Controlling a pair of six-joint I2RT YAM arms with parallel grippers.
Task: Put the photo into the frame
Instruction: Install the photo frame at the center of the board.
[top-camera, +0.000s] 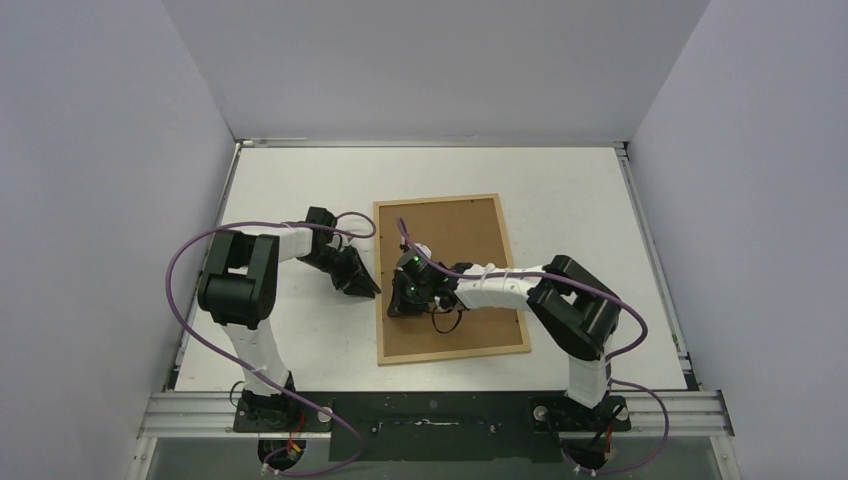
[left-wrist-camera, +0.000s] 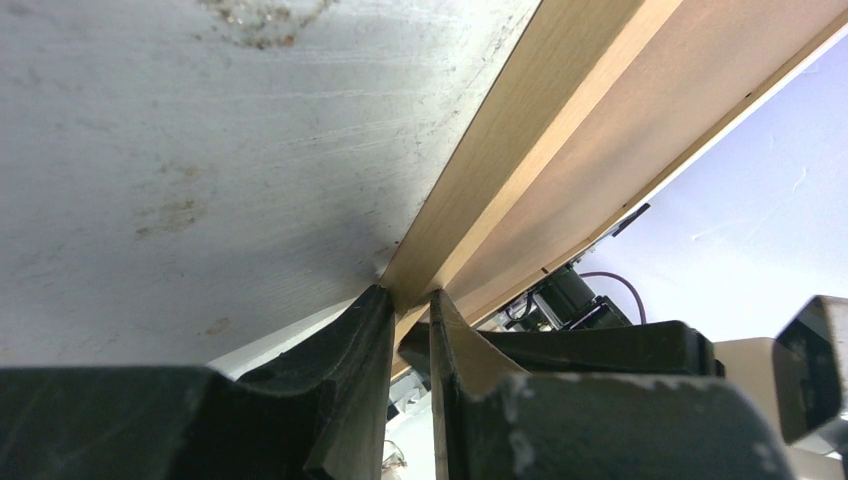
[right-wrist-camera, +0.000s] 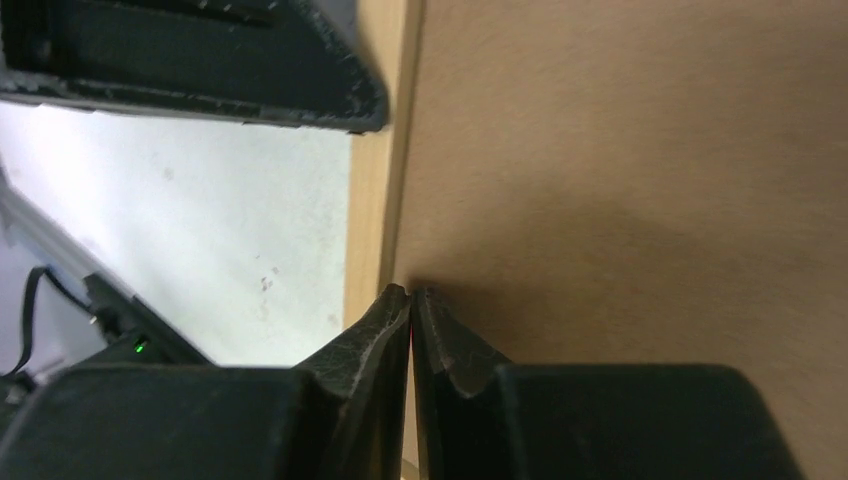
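Note:
The frame (top-camera: 460, 225) lies back side up in the middle of the table, its brown board showing inside a thin light-wood rail. My left gripper (top-camera: 374, 290) is at the frame's left rail. In the left wrist view that wood rail (left-wrist-camera: 520, 130) runs down between the fingertips, and the left gripper (left-wrist-camera: 410, 297) is shut on it. My right gripper (top-camera: 393, 306) reaches over the board to the same left side. In the right wrist view its tips (right-wrist-camera: 411, 293) are shut together, pressing where the brown board (right-wrist-camera: 600, 150) meets the rail (right-wrist-camera: 378, 200). The photo is hidden.
The white table (top-camera: 300, 180) is walled in by pale panels on three sides. A metal rail (top-camera: 440, 410) with both arm bases runs along the near edge. Purple cables loop off each arm. The left gripper's dark fingers (right-wrist-camera: 200, 60) show just ahead of the right gripper.

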